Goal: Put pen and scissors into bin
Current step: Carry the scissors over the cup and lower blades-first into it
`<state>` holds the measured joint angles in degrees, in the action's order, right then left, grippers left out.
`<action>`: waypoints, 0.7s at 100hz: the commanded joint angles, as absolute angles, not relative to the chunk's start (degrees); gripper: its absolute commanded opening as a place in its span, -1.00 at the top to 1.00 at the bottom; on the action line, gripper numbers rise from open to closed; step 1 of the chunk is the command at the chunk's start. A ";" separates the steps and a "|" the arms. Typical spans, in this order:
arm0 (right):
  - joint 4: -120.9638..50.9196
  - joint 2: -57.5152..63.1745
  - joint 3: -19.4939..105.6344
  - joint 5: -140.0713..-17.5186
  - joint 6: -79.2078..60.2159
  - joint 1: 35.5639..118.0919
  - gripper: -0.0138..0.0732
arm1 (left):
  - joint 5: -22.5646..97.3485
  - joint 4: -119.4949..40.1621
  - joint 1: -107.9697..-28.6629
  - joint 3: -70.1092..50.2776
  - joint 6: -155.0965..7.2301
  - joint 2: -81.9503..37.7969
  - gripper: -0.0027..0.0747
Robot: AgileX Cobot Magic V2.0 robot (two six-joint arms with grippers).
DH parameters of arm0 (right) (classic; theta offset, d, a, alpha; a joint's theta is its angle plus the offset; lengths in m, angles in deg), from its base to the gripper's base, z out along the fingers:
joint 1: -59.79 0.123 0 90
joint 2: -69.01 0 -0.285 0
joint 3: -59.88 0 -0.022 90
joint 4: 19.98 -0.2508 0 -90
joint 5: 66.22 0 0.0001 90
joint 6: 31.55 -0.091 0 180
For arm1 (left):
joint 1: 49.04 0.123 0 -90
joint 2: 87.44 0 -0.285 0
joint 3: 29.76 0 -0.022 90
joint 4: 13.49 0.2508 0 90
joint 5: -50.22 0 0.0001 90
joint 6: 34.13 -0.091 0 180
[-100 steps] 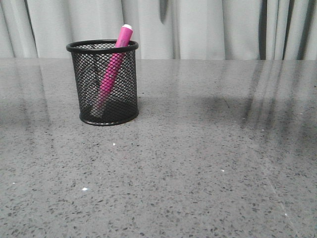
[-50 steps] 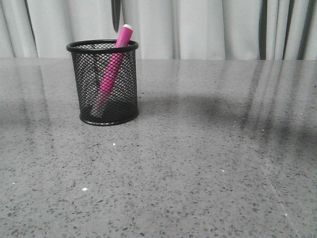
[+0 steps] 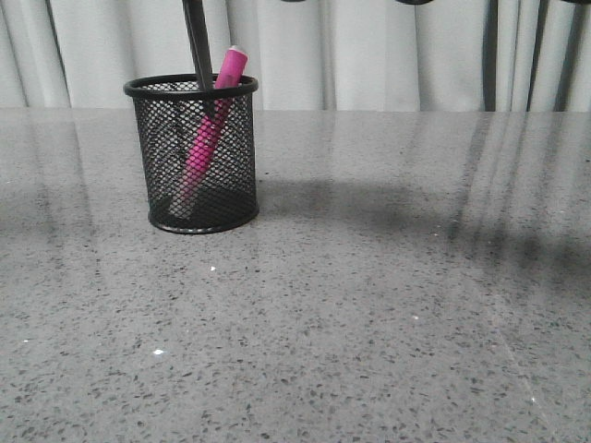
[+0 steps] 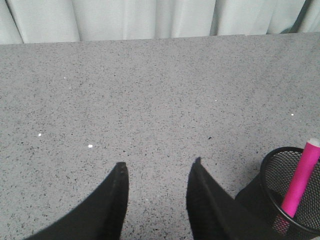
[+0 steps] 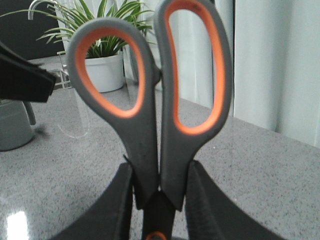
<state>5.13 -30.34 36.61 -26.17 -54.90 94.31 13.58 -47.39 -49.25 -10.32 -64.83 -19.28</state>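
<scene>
The bin (image 3: 157,89), a black wire-mesh cup, stands at the far left of the table. The magenta pen (image 3: 208,138) leans inside it, white tip above the rim. The dark blades of the scissors (image 3: 198,46) hang down from the top edge, tips just inside the bin's mouth beside the pen. My right gripper (image 5: 159,170) is shut on the scissors (image 5: 145,150) near the pivot, grey-and-orange handles upward; it is out of the front view. My left gripper (image 4: 159,167) is open and empty over bare table, beside the bin (image 4: 270,165) and pen (image 4: 300,180).
A pale curtain (image 3: 369,55) hangs behind the table's far edge. The right wrist view shows a potted plant (image 5: 105,70), a clear stand and a grey container (image 5: 12,130) off to one side. Speckled grey tabletop (image 3: 388,305) spreads right of the bin.
The scissors' blades have come down from the top of the frame and shifted left, from clear of the bin into its mouth. The bin and pen have not moved.
</scene>
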 commanded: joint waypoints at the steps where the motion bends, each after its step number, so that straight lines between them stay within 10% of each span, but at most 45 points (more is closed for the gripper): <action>1: 5.15 -27.95 37.03 -21.28 -53.71 94.30 0.85 | 17.05 -49.29 -49.12 -11.80 -64.18 -20.30 0.26; 70: 3.49 -32.58 35.07 -16.00 -52.96 94.20 0.85 | 17.39 -49.39 -49.12 -11.80 -64.18 -20.30 0.26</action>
